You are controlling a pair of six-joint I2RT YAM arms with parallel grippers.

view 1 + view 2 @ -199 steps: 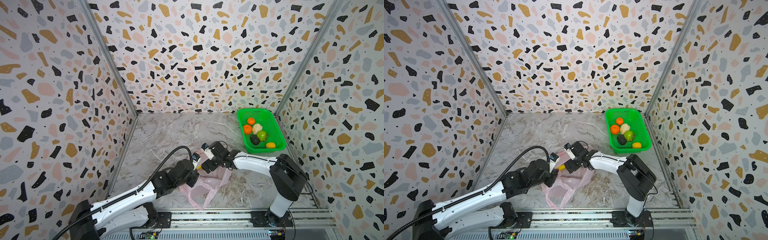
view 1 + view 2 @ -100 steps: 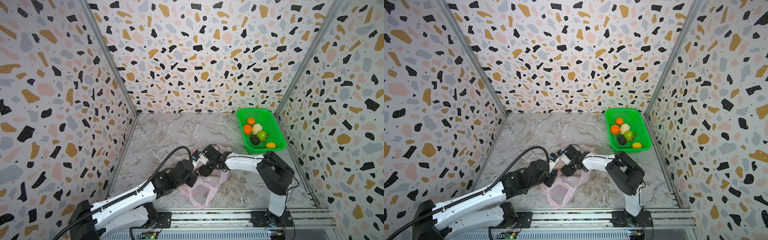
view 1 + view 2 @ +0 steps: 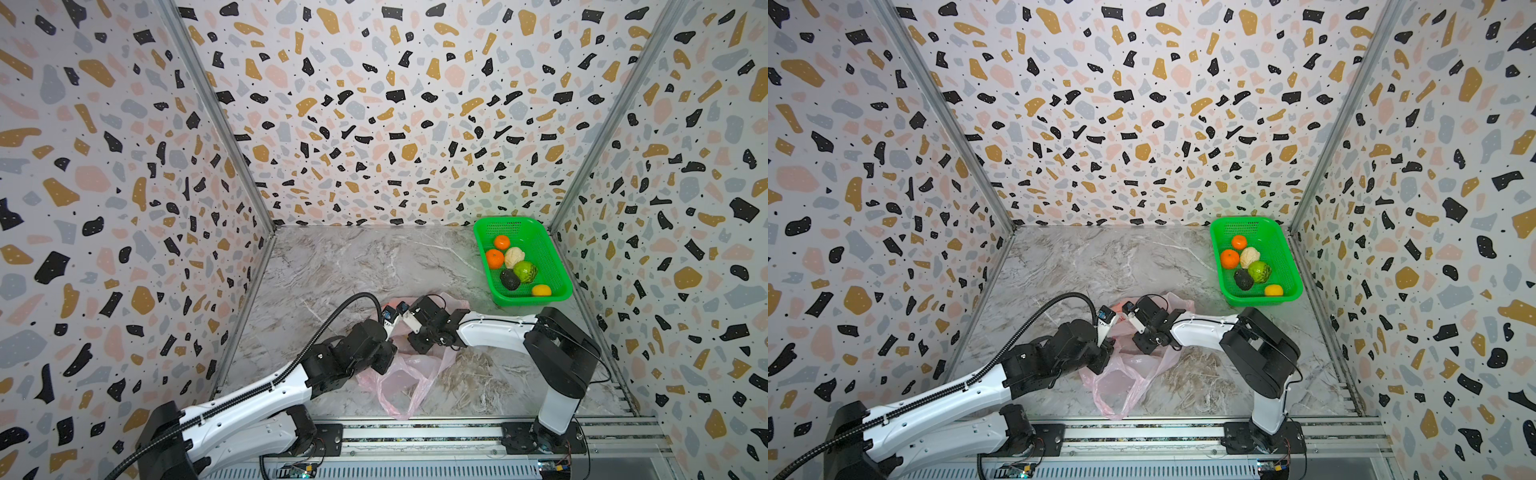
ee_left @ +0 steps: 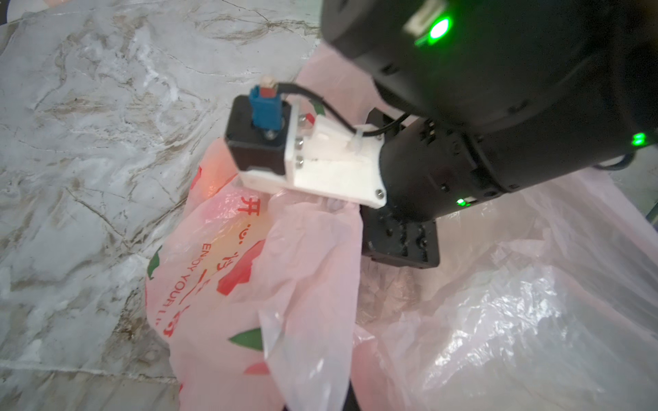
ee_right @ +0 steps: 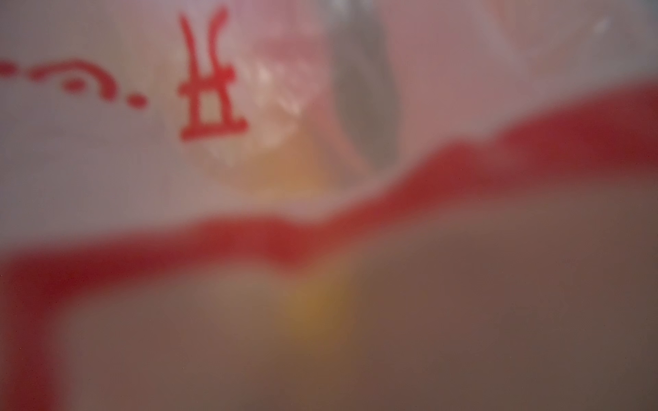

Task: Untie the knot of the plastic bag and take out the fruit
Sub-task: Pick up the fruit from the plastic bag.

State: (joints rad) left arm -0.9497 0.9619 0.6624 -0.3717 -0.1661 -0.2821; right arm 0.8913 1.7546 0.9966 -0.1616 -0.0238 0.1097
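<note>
Marble tabletop (image 3: 353, 266) bears plastic bag (image 3: 399, 386), green basket (image 3: 544, 253).

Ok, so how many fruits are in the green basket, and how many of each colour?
In the green perforated plastic basket:
Round orange tangerines: 2
Pale bumpy fruit: 1
Round green fruit: 1
Dark avocado: 1
Small yellow fruit: 1
Total: 6
</note>
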